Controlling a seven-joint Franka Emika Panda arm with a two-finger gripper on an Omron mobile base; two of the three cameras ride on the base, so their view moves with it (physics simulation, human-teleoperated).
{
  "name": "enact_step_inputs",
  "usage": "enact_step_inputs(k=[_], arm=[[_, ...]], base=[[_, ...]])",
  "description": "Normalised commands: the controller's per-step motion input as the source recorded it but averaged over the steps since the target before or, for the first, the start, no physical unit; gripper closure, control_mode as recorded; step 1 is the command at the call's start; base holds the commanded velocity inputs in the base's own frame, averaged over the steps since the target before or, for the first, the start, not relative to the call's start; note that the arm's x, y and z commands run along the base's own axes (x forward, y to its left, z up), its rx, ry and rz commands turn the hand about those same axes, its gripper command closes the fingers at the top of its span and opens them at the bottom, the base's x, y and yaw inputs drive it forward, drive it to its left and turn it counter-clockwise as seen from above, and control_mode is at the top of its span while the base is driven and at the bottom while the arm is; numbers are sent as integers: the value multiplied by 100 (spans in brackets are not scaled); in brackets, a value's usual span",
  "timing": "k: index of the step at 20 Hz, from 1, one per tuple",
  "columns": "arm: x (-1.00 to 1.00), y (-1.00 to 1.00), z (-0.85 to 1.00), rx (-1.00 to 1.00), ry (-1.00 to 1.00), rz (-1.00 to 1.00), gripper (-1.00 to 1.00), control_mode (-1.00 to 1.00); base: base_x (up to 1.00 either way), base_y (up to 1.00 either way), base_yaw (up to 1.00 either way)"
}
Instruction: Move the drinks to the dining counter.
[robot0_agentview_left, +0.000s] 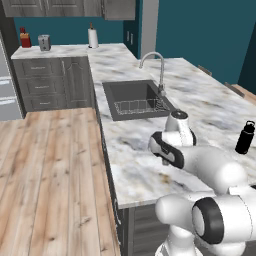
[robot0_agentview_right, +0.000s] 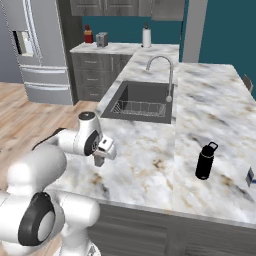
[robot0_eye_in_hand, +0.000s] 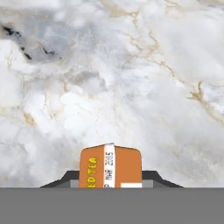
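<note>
orange drink container (robot0_eye_in_hand: 110, 166) clamped in claw (robot0_eye_in_hand: 109, 179) — jaws closed on it, above marble counter (robot0_eye_in_hand: 131, 78).

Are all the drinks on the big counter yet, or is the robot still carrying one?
Not yet: the black bottle and the blue-and-white carton stand on the marble counter. In hand: the gripper has its jaws shut on the orange drink, above the marble. Left: setting that one down.
</note>
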Motion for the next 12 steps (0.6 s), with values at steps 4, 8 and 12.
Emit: enact_step_inputs(k=[4,8,12], arm=[[-69,-15,45,0,0,5,100,-100],[-74,-18,40,0,0,6,100,-100],[-38,0,52,0,0,5,100,-100]], base=[[0,0,0],[0,0,0],[0,0,0]])
